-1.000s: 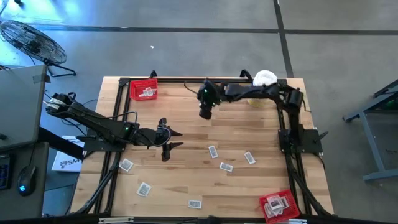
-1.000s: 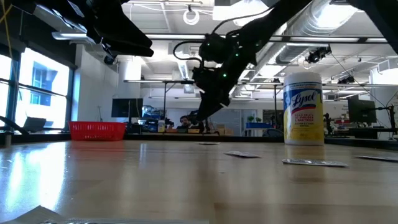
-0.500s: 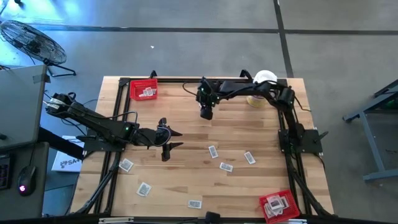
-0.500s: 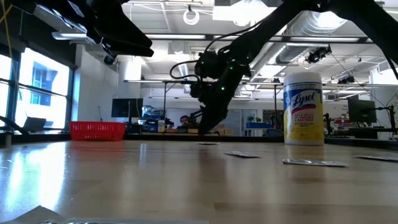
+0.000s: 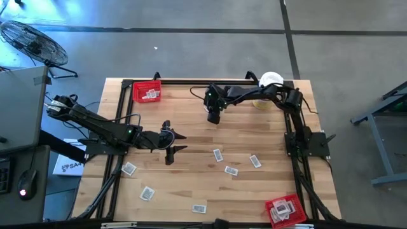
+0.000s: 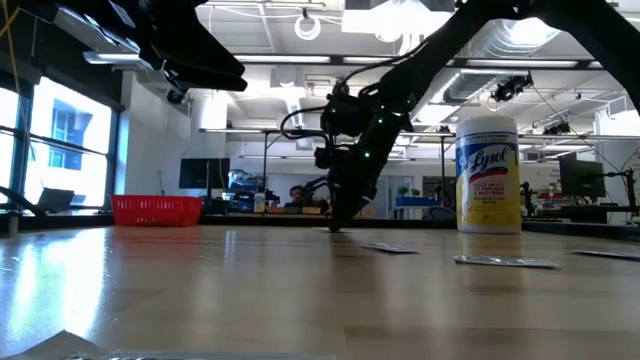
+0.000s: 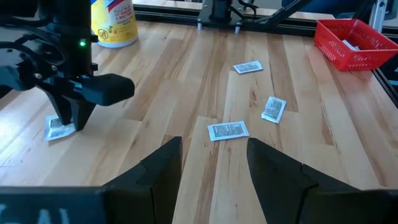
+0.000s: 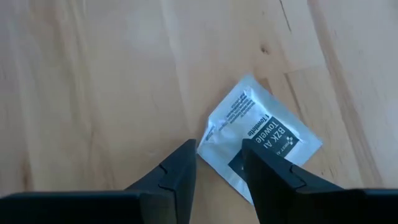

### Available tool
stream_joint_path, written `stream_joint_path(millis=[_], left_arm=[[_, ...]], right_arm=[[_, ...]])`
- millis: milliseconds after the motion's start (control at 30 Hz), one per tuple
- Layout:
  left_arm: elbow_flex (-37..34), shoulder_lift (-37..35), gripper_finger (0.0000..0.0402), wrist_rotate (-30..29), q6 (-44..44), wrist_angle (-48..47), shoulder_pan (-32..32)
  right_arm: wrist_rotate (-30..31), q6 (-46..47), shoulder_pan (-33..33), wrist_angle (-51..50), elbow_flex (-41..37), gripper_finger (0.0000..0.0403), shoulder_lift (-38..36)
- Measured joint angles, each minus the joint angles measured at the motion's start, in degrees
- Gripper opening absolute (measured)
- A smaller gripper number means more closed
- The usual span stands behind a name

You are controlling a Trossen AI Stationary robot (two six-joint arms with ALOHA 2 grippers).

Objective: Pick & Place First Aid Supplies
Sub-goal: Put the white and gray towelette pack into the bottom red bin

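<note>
Dropping over the last second from well above the board, the right gripper [image 8: 219, 150] now stands with its tips at the wood, while the left gripper [image 5: 172, 144] has not moved and hangs part-open over the middle of the table [image 5: 191, 133]. This looks like the start of a pick. One packet [image 8: 261, 134] lies flat directly beneath the right claw, its edge in the narrow gap between the part-open fingers [image 8: 180, 165]; nothing is clenched or lifted yet.

By count:
- Seven loose packets: this one, plus six scattered nearer the table's front, well away from the right claw.
- Two red trays [image 5: 147, 91], each already holding a few packets too small to count.
- One yellow-labelled tub [image 5: 270, 81], beside the right arm.
</note>
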Motion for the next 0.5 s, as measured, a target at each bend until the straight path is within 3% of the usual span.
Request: stream_joint_path(millis=[200,500], left_arm=[[0.00,0.00,0.0179,0.00,0.00,-0.02,0.00],[0.00,0.00,0.0179,0.00,0.00,-0.02,0.00]], right_arm=[[-0.58,-1.72,1.39,-2.38,0.47,0.0123,-0.02],[-0.87,-6.07,7.94,-14.93,0.56,0.0123,-1.54]])
